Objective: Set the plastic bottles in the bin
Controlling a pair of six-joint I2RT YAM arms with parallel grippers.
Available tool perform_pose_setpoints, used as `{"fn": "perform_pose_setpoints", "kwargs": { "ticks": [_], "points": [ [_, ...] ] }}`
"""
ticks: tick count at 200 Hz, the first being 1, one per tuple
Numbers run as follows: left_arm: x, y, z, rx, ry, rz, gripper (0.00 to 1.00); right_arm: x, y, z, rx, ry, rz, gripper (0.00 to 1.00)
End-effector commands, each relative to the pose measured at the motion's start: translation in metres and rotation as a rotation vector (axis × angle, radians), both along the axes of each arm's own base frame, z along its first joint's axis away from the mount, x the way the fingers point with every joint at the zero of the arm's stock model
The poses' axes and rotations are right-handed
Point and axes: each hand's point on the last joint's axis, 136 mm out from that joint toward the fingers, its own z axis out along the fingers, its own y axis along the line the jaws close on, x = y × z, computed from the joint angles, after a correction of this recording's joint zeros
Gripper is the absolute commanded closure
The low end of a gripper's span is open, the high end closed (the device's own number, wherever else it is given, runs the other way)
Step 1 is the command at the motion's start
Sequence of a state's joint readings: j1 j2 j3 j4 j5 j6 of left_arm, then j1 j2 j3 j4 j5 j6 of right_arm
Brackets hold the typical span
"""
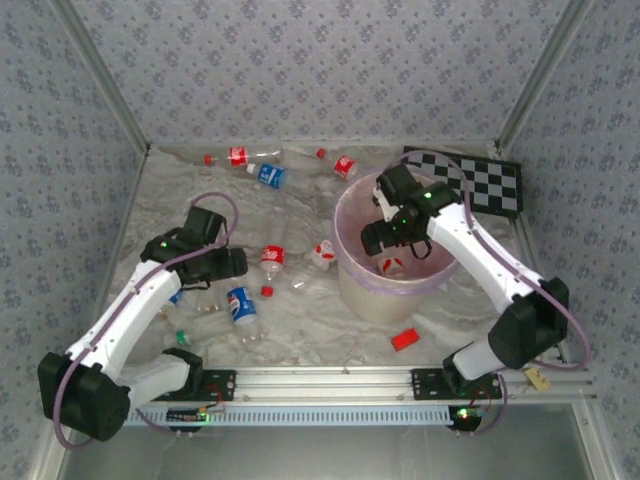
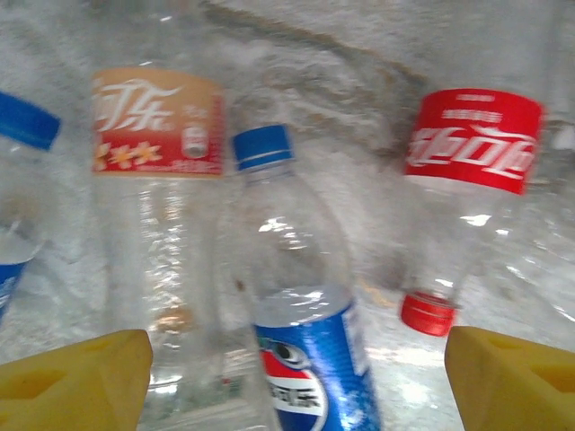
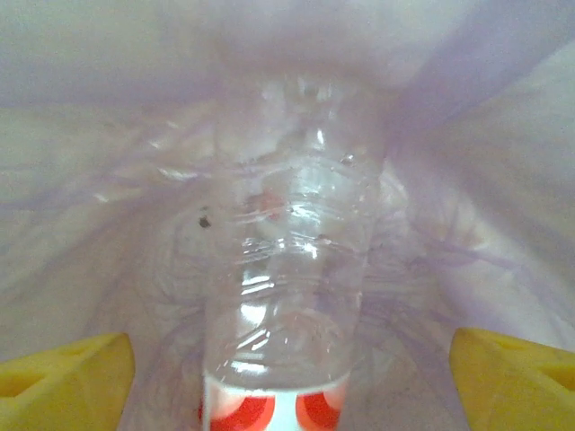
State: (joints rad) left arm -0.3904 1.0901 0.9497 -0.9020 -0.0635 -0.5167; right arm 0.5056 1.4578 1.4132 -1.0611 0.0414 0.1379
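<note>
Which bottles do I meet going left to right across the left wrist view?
Blue-capped bottle cut off at the left edge → orange-and-red-label bottle → Pepsi bottle → red-label Coca-Cola bottle.

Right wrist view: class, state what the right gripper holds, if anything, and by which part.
Nothing is held. The right gripper has both fingers spread clear of the clear bottle inside the bin.

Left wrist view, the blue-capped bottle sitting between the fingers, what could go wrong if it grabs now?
The blue-capped bottle lies close beside an orange-labelled bottle; the open left gripper may nudge or pinch that neighbour too. The round, clear body could roll or slip out as the jaws close. The right gripper hangs over the bin, so carrying there now risks a collision.
</note>
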Motion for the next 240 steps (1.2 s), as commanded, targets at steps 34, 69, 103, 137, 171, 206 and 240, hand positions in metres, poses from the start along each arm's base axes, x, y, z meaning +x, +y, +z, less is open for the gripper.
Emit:
{"fn": "perform_pose_setpoints", "kwargs": {
  "ticks": [34, 69, 103, 137, 171, 206, 240],
  "points": [
    [0.025, -0.103, 0.03, -0.156, -0.088, -0.236, 0.16, -0.018, -0.015, 0.082, 0.081, -0.134, 0.008, 0.0],
    [0.028, -0.173, 0.017, -0.177, -0.092, -0.51, 0.22, -0.026, -0.008, 0.15, 0.316, -0.307, 0.034, 0.0],
    [0.031, -0.212, -0.016, -0.141, -0.01, -0.674, 0.23, -0.03, -0.006, 0.207, 0.537, -0.444, 0.034, 0.0],
    [0.041, -0.214, -0.046, -0.06, 0.03, -0.703, 0.21, -0.029, -0.022, 0.209, 0.519, -0.477, -0.02, 0.0],
    [0.038, -0.205, -0.071, 0.01, 0.092, -0.714, 0.18, -0.024, -0.031, 0.209, 0.517, -0.489, -0.056, 0.0],
    [0.035, -0.201, -0.082, 0.027, 0.124, -0.699, 0.24, -0.017, -0.035, 0.205, 0.52, -0.488, -0.08, 0.0],
    [0.035, -0.204, -0.087, 0.027, 0.137, -0.7, 0.27, -0.014, -0.037, 0.201, 0.522, -0.481, -0.091, 0.0]
  ]
}}
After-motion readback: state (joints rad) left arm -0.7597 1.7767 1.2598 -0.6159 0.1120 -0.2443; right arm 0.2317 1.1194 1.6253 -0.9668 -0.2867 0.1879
